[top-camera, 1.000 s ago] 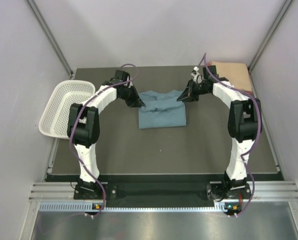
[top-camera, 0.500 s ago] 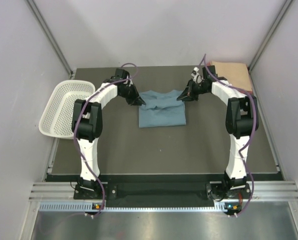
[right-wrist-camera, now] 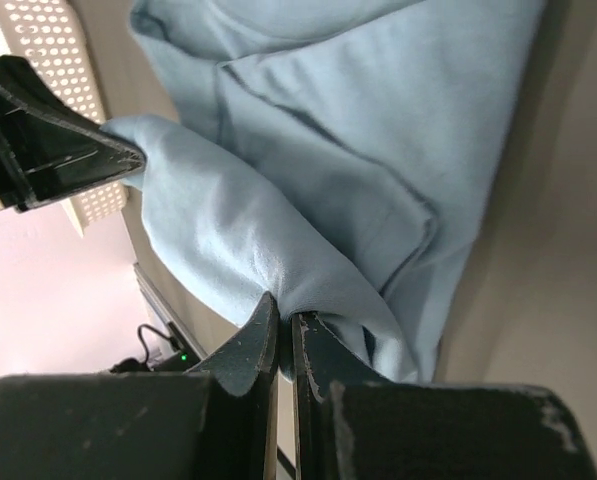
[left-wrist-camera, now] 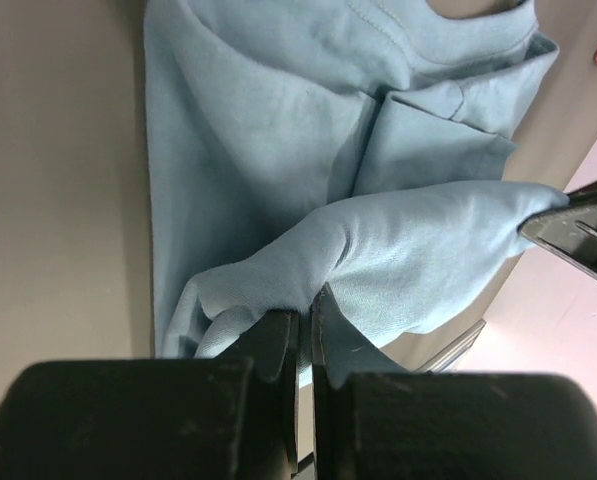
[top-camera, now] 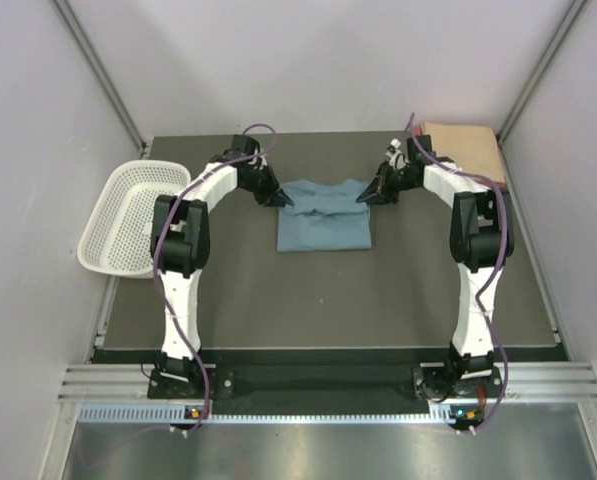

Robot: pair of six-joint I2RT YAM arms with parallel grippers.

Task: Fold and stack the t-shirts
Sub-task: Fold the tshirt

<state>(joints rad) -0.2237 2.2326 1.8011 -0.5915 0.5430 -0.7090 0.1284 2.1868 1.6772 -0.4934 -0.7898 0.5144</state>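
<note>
Blue t-shirt: The blue t-shirt (top-camera: 323,217) lies on the dark table (top-camera: 378,290), in the middle and toward the back. It sits between the two arms.

Left gripper: The left gripper (top-camera: 281,200) is at the far left corner of the blue t-shirt. Its two fingers are pressed tight together with a bit of blue cloth pinched between them. The left wrist view shows this up close (left-wrist-camera: 306,320).

Right gripper: The right gripper (top-camera: 363,198) is at the far right corner of the blue t-shirt. It is squeezed tight on the cloth too, as the right wrist view shows (right-wrist-camera: 283,320).

Cloth between them: A band of blue cloth runs from one gripper to the other. It is lifted up a little, above the rest of the shirt. The rest lies flat on the table below it, with some folds.

Tan t-shirt: The tan t-shirt (top-camera: 465,148) is folded flat in the far right corner of the table. It is just behind the right arm and well apart from the blue one.

Basket: The white basket (top-camera: 128,215) is at the left edge of the table, tipped up a bit. It is near the left arm and does not touch the blue shirt.
</note>
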